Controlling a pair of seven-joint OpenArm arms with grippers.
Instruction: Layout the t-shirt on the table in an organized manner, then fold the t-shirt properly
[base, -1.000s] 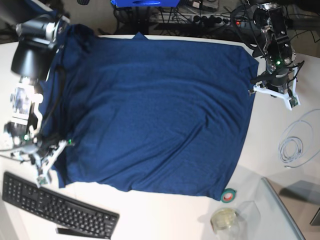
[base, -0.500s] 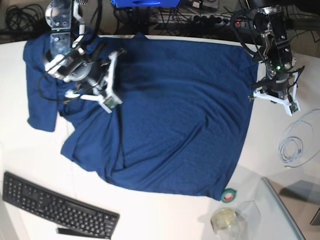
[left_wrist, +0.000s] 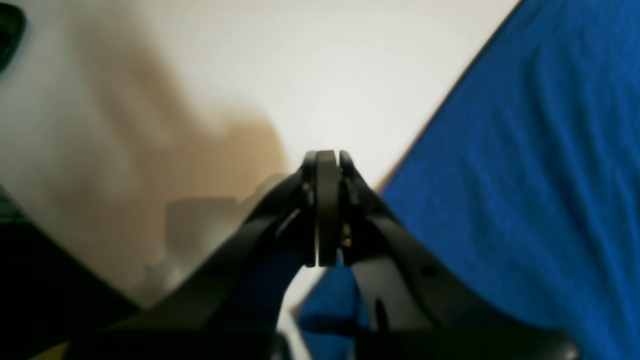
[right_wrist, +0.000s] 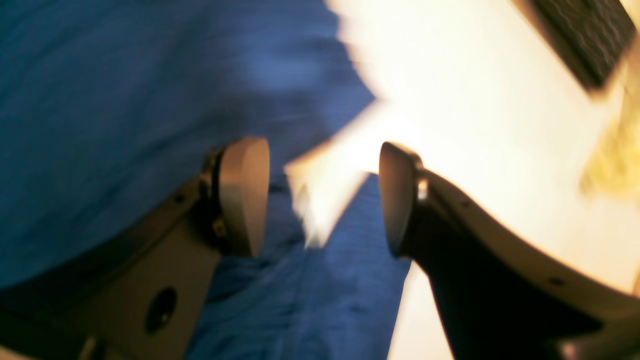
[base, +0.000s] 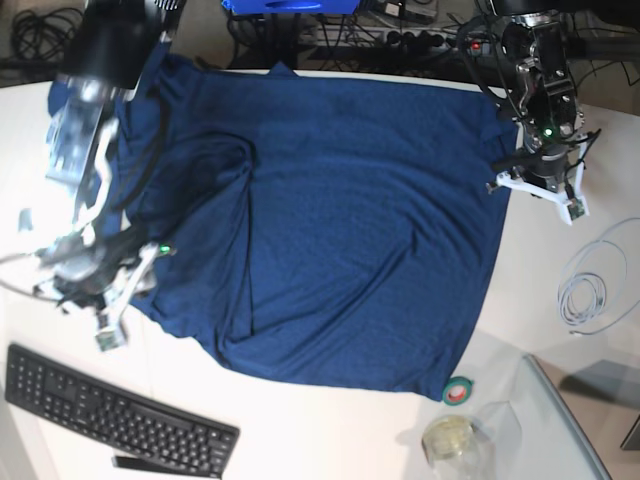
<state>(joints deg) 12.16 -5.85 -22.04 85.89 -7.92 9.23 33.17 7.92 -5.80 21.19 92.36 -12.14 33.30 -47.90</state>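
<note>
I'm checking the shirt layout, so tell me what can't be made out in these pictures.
- Base view: the t-shirt near its left sleeve is hidden by the right arm.
- Right wrist view: motion blur; whether the open right gripper touches cloth is unclear.
- Left wrist view: fairly sharp; the shut left gripper does not pinch the shirt's edge.
- Base view: the table is cut off by the frame edges.

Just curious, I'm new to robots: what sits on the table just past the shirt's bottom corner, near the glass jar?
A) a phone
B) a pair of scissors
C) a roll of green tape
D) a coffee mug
C: a small roll of green tape lies on the table beside the t-shirt corner.
</note>
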